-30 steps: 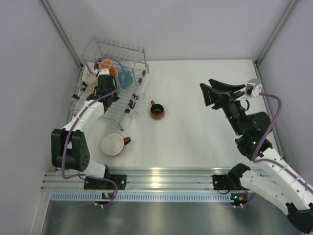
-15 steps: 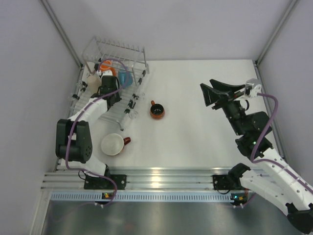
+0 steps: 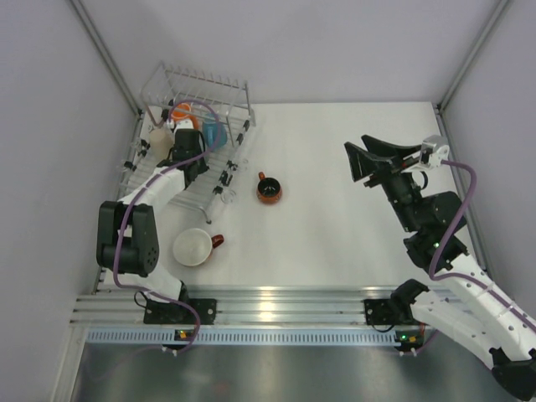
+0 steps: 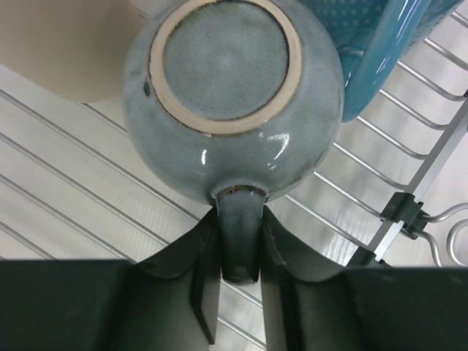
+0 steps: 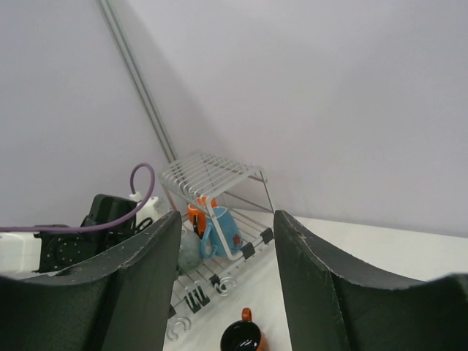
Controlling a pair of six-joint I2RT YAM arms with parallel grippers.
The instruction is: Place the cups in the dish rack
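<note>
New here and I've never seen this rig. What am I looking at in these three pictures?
Two robot arms bolted at a table's near edge, each ending in a two-finger claw. One picture looks down from above; the other two come from wrist cameras. The left claw is shut on the handle of a grey mug, its base toward the camera, at the rack. An orange mug, a blue mug and a beige tumbler are in the rack. A dark mug and a white cup sit on the table. The right claw hangs open and empty.
</note>
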